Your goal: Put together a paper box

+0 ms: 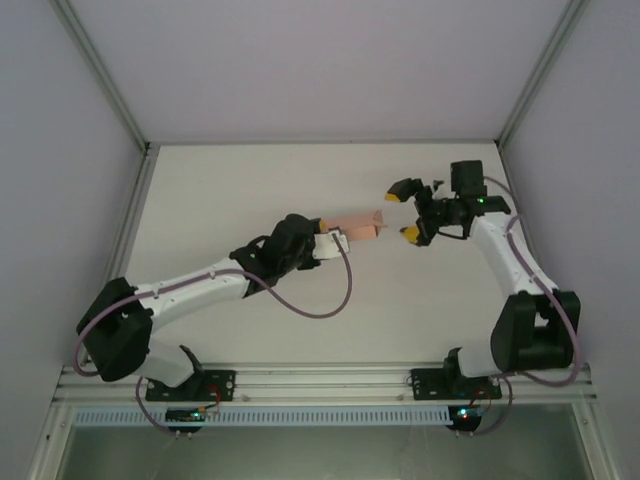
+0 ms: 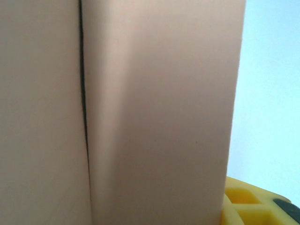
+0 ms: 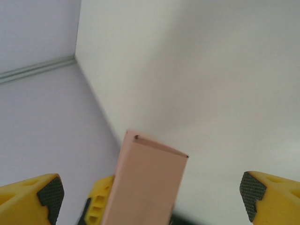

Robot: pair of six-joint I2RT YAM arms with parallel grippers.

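The paper box (image 1: 360,222) is a salmon-pink folded sleeve held off the table at mid-scene, and my left gripper (image 1: 328,240) is shut on its left end. In the left wrist view the box (image 2: 154,112) sits very close, with a dark seam down its left side and one yellow finger (image 2: 248,206) at its lower right. My right gripper (image 1: 405,212) stands open just right of the box's free end, not touching it. In the right wrist view the box (image 3: 150,183) rises between the wide-apart yellow fingers (image 3: 33,197), with its free end uppermost.
The white table (image 1: 300,180) is bounded by grey walls and aluminium rails at left (image 1: 130,210) and back. The arm bases sit on the near rail (image 1: 320,380). A purple cable (image 1: 310,305) loops beside the left arm.
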